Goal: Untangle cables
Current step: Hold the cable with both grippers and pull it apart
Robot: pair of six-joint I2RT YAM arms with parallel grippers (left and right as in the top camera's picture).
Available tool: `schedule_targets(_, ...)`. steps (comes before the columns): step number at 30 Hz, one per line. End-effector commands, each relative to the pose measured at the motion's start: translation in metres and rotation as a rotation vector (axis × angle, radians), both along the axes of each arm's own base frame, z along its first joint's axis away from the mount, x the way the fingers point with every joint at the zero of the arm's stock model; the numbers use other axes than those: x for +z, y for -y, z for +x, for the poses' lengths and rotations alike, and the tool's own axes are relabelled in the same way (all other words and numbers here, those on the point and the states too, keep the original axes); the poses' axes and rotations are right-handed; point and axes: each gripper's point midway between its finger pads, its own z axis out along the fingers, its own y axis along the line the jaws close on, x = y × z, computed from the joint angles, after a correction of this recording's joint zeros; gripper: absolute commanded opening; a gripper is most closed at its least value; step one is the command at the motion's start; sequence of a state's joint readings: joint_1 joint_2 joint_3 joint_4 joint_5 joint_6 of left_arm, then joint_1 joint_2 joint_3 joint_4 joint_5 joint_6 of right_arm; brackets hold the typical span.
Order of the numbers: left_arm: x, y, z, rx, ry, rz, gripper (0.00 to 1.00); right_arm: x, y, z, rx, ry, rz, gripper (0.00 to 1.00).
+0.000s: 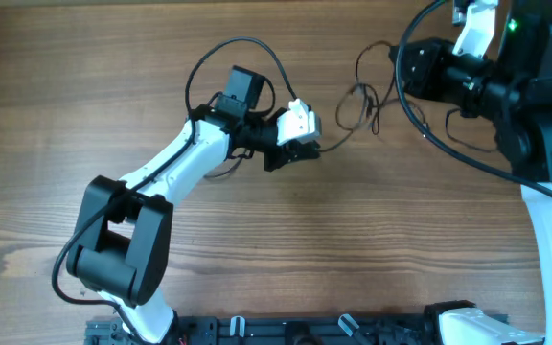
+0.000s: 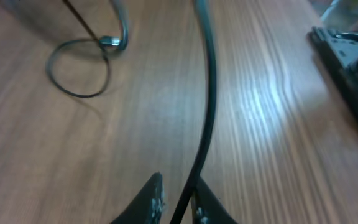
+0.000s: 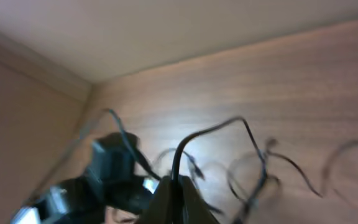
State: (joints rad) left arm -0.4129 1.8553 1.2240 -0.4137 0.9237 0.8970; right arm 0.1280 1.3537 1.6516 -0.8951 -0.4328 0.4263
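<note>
The cables (image 1: 360, 103) hang as a loose tangle of thin black loops above the wooden table, between my two arms. My left gripper (image 1: 300, 149) sits just left of the tangle. In the left wrist view one black cable (image 2: 209, 93) runs down into the left gripper (image 2: 178, 186), whose jaws stand narrow around it. A small loop with a plug end (image 2: 107, 42) is further off. My right gripper (image 1: 405, 72) is at the tangle's right edge. In the right wrist view the right gripper (image 3: 179, 182) is shut on a cable (image 3: 194, 138) that arcs up from its tips.
The left arm's thicker black wire (image 1: 242, 43) loops above its wrist. The right arm's body (image 1: 535, 115) fills the upper right corner, with a thin cable loop (image 1: 468, 144) under it. A dark rail (image 1: 305, 331) runs along the front edge. A wall (image 3: 166, 31) stands beyond the table.
</note>
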Motion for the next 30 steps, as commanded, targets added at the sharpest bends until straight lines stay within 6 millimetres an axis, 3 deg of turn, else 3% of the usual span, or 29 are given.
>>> schedule_targets(1,0.014,-0.020,0.024,0.133,-0.034,0.012,0.19,-0.017,0.032,0.002,-0.155,-0.054,-0.138,0.04)
schedule_targets(4,0.043,-0.043,0.034,0.201,-0.001,-0.012,0.24,-0.037,0.060,0.000,-0.268,-0.115,-0.263,0.04)
schedule_targets(7,0.085,-0.067,0.033,0.257,0.073,-0.040,0.32,-0.054,0.076,0.003,-0.310,-0.155,-0.371,0.04)
schedule_targets(8,0.110,-0.077,0.030,0.286,0.117,-0.060,0.33,-0.065,0.080,0.006,-0.323,-0.183,-0.398,0.04)
schedule_targets(12,0.167,-0.100,0.020,0.372,0.200,-0.122,0.39,-0.116,0.085,0.022,-0.327,-0.307,-0.467,0.05)
schedule_targets(15,0.184,-0.108,0.014,0.420,0.198,-0.142,0.47,-0.146,0.084,0.036,-0.313,-0.363,-0.492,0.04)
schedule_targets(16,0.184,-0.109,0.013,0.425,0.188,-0.142,0.56,-0.150,0.082,0.039,-0.297,-0.366,-0.492,0.05)
schedule_targets(17,0.182,-0.109,0.011,0.425,0.176,-0.137,0.72,-0.152,0.077,0.041,-0.275,-0.363,-0.482,0.04)
schedule_targets(18,0.178,-0.109,0.010,0.426,0.157,-0.130,0.76,-0.151,0.074,0.042,-0.262,-0.359,-0.468,0.04)
schedule_targets(26,0.120,-0.090,0.020,0.384,-0.018,-0.063,1.00,-0.133,0.055,0.032,-0.149,-0.305,-0.411,0.04)
schedule_targets(30,0.083,-0.068,0.027,0.336,-0.086,-0.033,1.00,-0.120,0.041,0.029,-0.083,-0.260,-0.354,0.04)
